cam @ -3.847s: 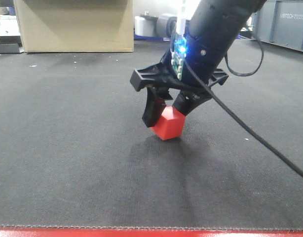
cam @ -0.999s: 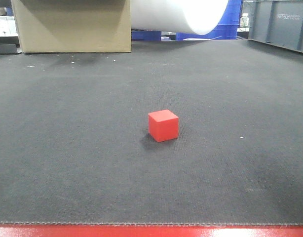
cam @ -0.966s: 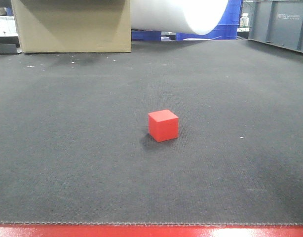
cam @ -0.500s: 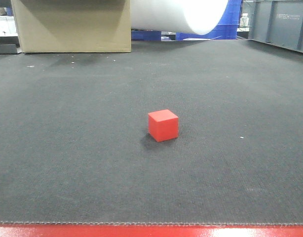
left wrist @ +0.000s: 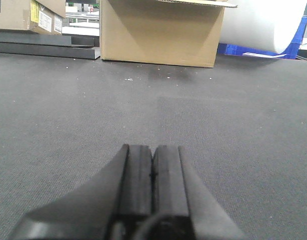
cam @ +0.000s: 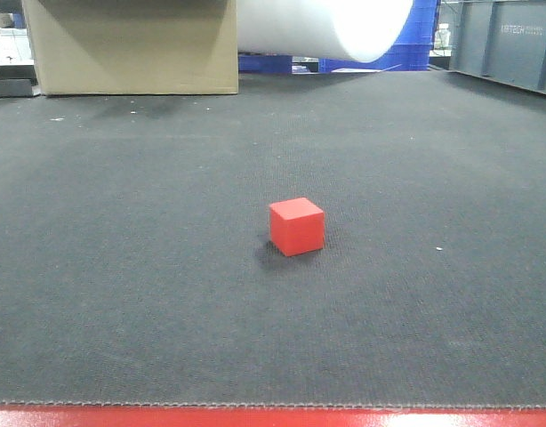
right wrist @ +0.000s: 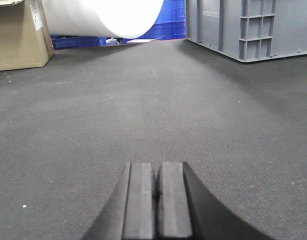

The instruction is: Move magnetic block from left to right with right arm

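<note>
The magnetic block (cam: pixel 297 226) sits alone on the dark matted surface (cam: pixel 122 267), near the middle, one corner turned toward the near edge. Neither arm touches it. The left gripper (left wrist: pixel 152 172) hovers well above the surface with its pads pressed together, and the right gripper (right wrist: pixel 156 197) does likewise. A cardboard box (cam: pixel 131 44) stands far left, a white roll (cam: pixel 331 25) beside it.

Block (cam: pixel 297 226) on mat (cam: pixel 122 267), box (cam: pixel 131 44) behind.
</note>
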{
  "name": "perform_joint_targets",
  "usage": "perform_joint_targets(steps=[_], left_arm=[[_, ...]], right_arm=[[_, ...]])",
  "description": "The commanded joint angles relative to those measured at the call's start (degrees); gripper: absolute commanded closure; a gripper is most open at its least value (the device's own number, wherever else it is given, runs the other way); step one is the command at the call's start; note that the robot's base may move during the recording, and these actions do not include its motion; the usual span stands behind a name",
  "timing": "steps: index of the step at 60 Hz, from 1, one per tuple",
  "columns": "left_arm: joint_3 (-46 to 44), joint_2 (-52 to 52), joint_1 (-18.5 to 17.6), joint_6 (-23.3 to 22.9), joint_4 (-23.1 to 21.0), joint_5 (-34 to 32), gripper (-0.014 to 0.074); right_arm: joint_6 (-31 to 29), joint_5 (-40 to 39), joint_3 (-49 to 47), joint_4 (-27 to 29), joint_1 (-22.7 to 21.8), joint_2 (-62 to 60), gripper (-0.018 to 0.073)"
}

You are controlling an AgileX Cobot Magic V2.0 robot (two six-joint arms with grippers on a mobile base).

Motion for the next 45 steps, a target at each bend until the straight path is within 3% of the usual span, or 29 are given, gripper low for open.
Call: perform_joint_targets(steps=[1, 45], left_arm=[[0.5, -0.8, 0.1, -0.4, 0.0, -5.1, 0.0713], [0.5, -0.8, 0.1, -0.4, 0.0, -5.1, 0.0713]], right_arm=[[-0.6, -4.9, -0.3, 0.0, -0.3, -1.1, 0.0491], [-0.6, -4.9, -0.3, 0.0, -0.3, -1.1, 0.0491]])
